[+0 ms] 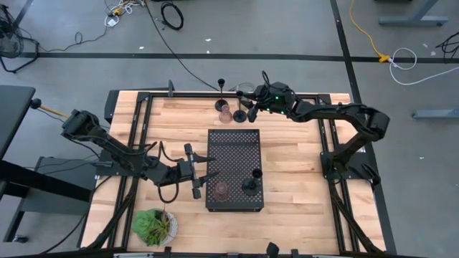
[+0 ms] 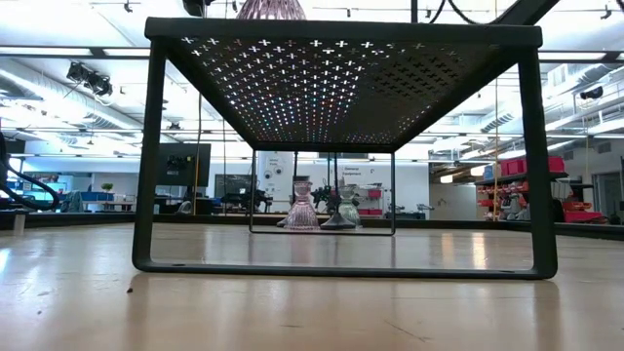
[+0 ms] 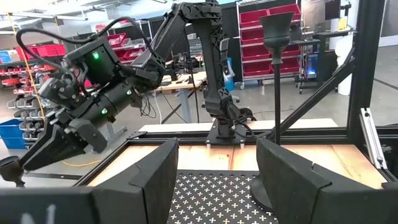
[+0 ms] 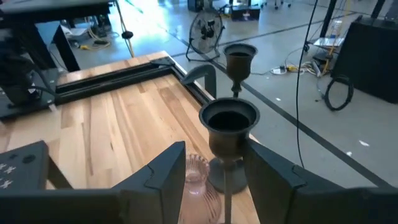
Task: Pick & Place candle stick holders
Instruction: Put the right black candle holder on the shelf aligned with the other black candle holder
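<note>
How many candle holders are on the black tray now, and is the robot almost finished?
Two sit on the tray: a pinkish holder and a black holder. The right gripper has its fingers around another black stemmed holder. The rest wait at the far edge; the left gripper, open, hovers by the tray.

Wooden table [image 1: 294,179]: black tray [image 1: 233,147], plant [image 1: 152,226], holders [image 1: 225,113]

Grey concrete floor [image 1: 287,29] marked with dark tape lines; loose black and yellow cables [image 1: 172,14] lie across it. Open workshop hall beyond — red storage shelving [image 3: 261,37], ceiling strip lights [image 2: 58,58], workbenches, a floor fan [image 4: 208,31]. Lighting bright and even.
</note>
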`<action>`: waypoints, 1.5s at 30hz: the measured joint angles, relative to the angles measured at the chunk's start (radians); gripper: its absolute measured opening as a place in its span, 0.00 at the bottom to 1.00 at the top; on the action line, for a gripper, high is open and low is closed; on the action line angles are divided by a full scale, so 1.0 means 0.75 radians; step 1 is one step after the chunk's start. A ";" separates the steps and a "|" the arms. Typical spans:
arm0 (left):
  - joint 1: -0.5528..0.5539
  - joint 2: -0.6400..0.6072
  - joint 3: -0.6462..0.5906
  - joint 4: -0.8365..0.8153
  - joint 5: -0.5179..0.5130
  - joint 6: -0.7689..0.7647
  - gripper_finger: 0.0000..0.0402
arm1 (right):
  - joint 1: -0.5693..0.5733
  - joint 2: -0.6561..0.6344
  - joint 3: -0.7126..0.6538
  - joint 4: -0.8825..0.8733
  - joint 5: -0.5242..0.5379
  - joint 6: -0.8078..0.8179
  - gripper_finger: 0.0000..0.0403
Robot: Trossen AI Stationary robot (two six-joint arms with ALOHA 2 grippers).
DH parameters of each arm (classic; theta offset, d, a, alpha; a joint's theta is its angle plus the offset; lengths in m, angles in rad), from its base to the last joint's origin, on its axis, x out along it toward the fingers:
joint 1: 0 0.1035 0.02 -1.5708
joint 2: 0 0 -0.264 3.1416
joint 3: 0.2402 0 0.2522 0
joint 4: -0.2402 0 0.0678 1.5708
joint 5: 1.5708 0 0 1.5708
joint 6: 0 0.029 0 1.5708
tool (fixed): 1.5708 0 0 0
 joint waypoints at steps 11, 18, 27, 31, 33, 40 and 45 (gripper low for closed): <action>0.000 0.000 0.000 0.000 0.000 -0.002 0.55 | 0.000 0.068 0.000 0.053 0.026 0.026 0.40; 0.000 0.000 0.000 0.000 0.001 -0.001 0.55 | 0.000 0.068 0.000 0.094 0.083 0.031 0.40; 0.000 0.000 0.000 0.001 0.001 -0.001 0.55 | -0.003 0.087 0.000 0.111 0.119 0.040 0.39; 0.000 0.000 0.000 0.001 0.005 -0.002 0.55 | -0.003 0.136 0.000 0.153 0.118 0.069 0.35; 0.000 0.000 0.000 0.001 0.005 -0.002 0.55 | -0.003 0.157 0.000 0.181 0.117 0.071 0.30; 0.000 0.000 0.000 0.001 0.005 -0.004 0.55 | -0.004 0.195 0.000 0.235 0.113 0.065 0.05; 0.000 0.000 0.000 -0.002 0.005 -0.008 0.55 | -0.003 0.195 0.000 0.236 0.130 0.075 0.05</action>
